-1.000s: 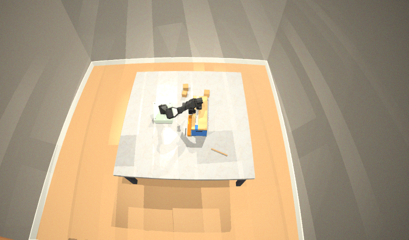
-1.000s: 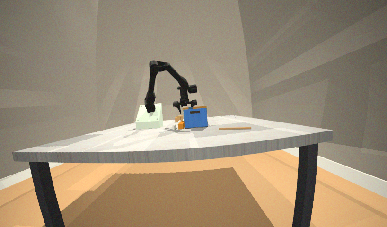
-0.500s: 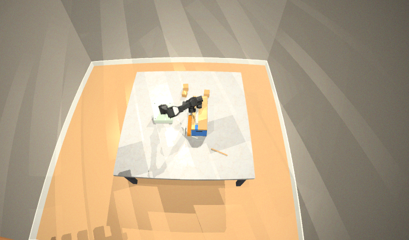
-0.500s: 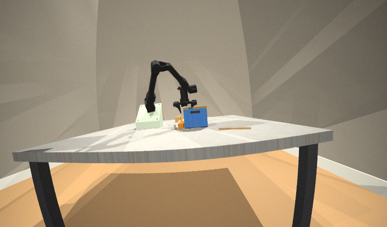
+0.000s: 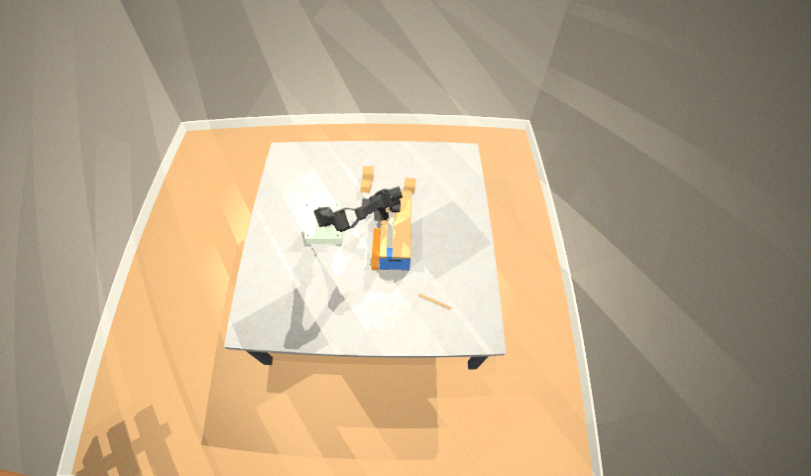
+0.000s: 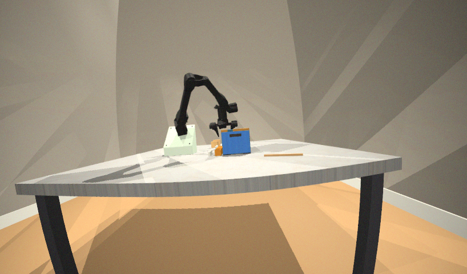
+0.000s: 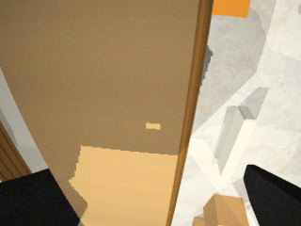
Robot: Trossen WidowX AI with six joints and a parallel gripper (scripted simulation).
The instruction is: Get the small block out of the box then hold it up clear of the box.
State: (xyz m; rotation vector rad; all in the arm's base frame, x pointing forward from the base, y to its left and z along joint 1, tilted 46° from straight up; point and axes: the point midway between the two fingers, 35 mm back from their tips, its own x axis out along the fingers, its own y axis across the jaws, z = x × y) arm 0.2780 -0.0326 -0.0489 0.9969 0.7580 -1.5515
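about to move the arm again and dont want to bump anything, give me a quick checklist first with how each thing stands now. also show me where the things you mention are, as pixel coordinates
- Gripper [image 5: 384, 213] [image 6: 224, 131] open, nothing held: ok
- Box [image 5: 394, 263] [image 6: 236, 142] [image 7: 118, 71] upright on the table: ok
- Fingers free of the box: cannot tell; they stand close to it
- Small block located on the shelf: cannot tell; no view shows it clearly
- Thin wooden stick [image 5: 434, 300] [image 6: 283, 154] away from the gripper: ok
- Orange bar [image 5: 375, 249] [image 6: 218, 150] [image 7: 231, 8] out of the box's side: not ok, lies right alongside
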